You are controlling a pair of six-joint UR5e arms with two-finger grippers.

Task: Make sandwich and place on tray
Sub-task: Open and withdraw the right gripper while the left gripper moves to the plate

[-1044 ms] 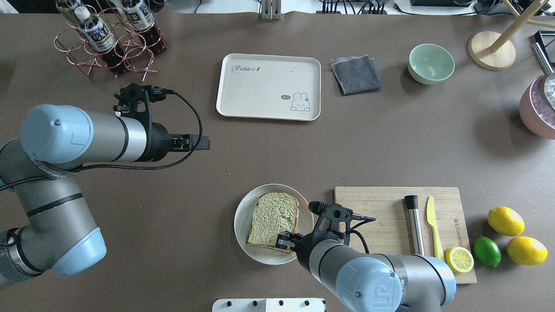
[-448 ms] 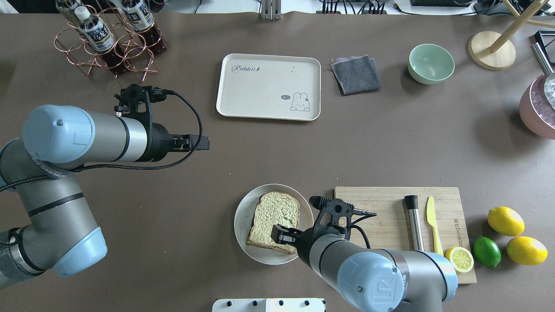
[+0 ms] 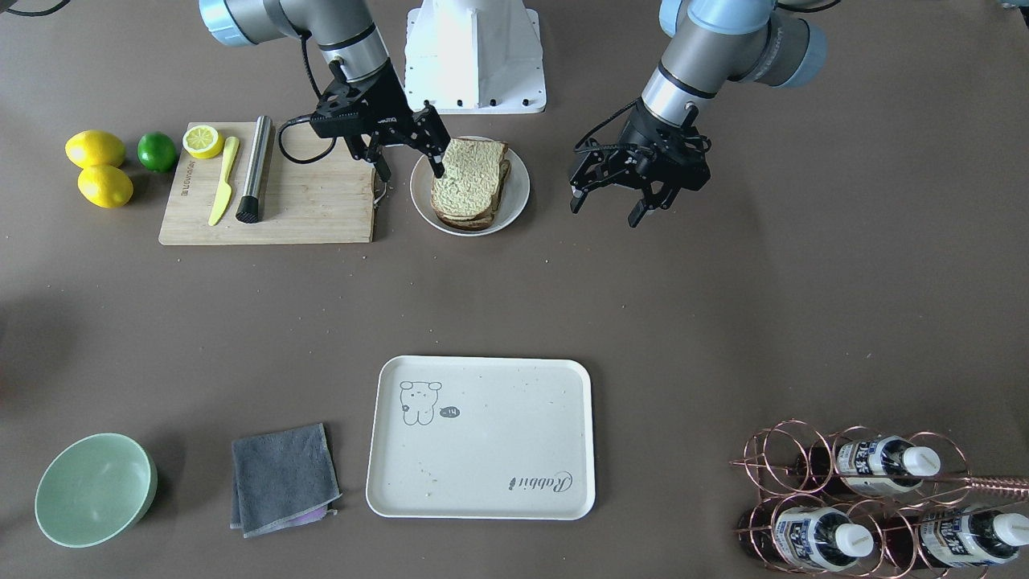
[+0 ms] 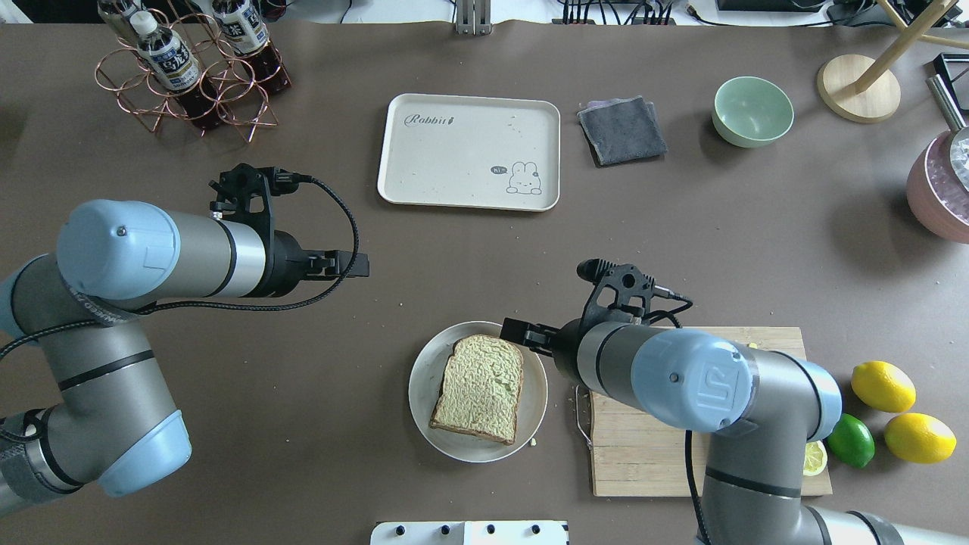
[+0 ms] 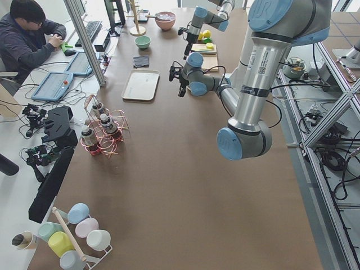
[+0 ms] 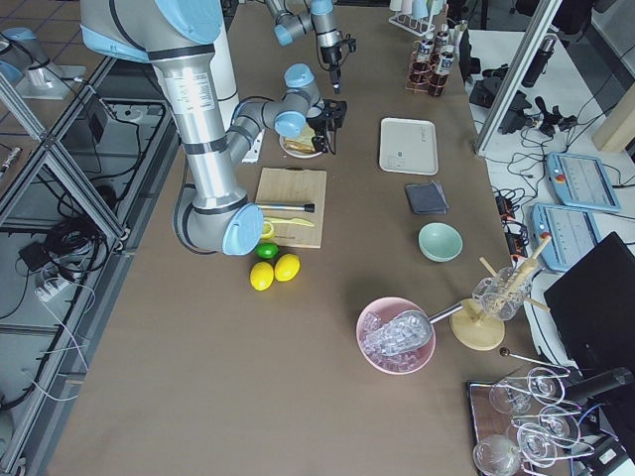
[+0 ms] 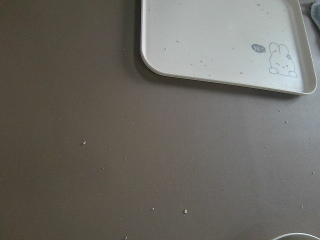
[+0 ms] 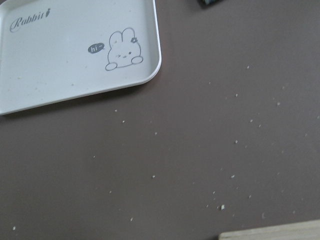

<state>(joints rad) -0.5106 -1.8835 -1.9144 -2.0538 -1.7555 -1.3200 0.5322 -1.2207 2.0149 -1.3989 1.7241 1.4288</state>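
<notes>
The sandwich (image 3: 469, 181) sits on the plate (image 3: 521, 197), far from the tray (image 3: 498, 434); soft and loosely stacked, it likely needs a gentle pinch across its crusts. Right gripper (image 3: 411, 167) and left gripper (image 3: 604, 211): jaws spread, empty

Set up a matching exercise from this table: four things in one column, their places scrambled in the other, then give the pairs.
Things:
1. sandwich
2. cloth
3. half lemon
4. bottles

Places:
A. on the wooden board
B. on the round plate
C. in the copper wire rack
D. between the tray and the green bowl

Pairs: 1-B, 2-D, 3-A, 4-C
</notes>
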